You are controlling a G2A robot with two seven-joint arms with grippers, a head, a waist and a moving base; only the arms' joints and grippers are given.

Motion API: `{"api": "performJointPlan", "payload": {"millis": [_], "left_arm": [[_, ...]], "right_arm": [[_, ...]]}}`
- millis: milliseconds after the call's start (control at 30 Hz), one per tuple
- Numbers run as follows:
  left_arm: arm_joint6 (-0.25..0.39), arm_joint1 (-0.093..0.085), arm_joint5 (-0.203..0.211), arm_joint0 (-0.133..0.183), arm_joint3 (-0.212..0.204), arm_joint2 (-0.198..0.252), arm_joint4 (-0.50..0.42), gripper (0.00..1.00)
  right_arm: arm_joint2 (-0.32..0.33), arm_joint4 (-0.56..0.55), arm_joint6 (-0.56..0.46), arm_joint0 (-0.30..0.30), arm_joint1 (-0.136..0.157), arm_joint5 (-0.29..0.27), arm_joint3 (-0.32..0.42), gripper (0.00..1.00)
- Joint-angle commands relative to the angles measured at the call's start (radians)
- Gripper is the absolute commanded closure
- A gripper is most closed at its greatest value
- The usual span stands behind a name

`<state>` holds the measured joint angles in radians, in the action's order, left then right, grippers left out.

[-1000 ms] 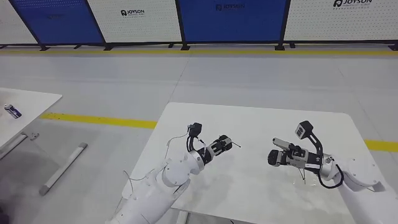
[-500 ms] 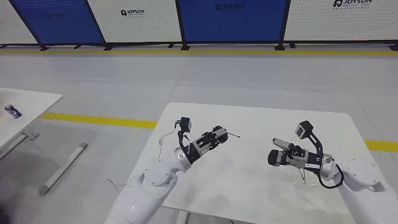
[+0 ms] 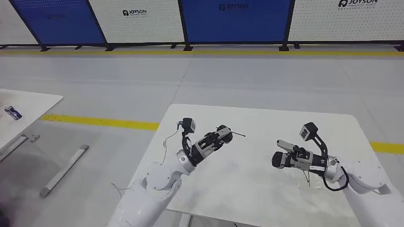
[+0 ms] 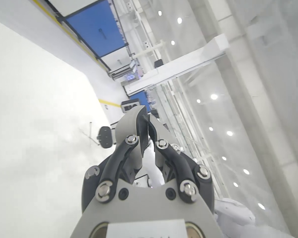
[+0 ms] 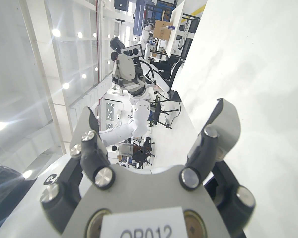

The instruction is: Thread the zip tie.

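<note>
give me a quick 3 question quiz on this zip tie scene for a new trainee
1. True or false: the right gripper is shut on the zip tie.
2. Which one holds the zip tie? A) the left gripper B) the right gripper C) neither, it lies flat on the table
3. Fill in: in the top view, the free end of the zip tie sticks out toward the ___ gripper.

Key: 1 false, since the right gripper is open and empty. 2 A, since the left gripper is shut on it, above the table. 3 right.
</note>
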<state>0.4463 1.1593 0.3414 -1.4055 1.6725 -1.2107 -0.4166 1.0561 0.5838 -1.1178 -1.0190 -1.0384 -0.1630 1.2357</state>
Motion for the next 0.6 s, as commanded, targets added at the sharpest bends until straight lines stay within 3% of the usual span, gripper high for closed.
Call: {"api": "performJointPlan", "payload": {"millis": [0, 233, 433, 500, 567], "left_arm": [[0.012, 0.000, -0.001, 0.001, -0.002, -0.006, -0.020, 1.00], [0.009, 0.000, -0.005, 0.001, -0.004, -0.006, -0.015, 1.00], [-0.108, 0.007, -0.111, 0.042, -0.045, 0.072, 0.263, 1.00], [-0.141, 0.009, -0.128, 0.053, -0.066, 0.103, 0.375, 1.00], [-0.132, 0.010, -0.137, 0.060, -0.088, 0.123, 0.424, 1.00]], "right_arm": [[0.000, 0.000, 0.000, 0.000, 0.000, 0.000, 0.000, 0.00], [0.000, 0.000, 0.000, 0.000, 0.000, 0.000, 0.000, 0.00], [0.000, 0.000, 0.000, 0.000, 0.000, 0.000, 0.000, 0.00], [0.000, 0.000, 0.000, 0.000, 0.000, 0.000, 0.000, 0.00], [0.000, 0.000, 0.000, 0.000, 0.000, 0.000, 0.000, 0.00]]}}
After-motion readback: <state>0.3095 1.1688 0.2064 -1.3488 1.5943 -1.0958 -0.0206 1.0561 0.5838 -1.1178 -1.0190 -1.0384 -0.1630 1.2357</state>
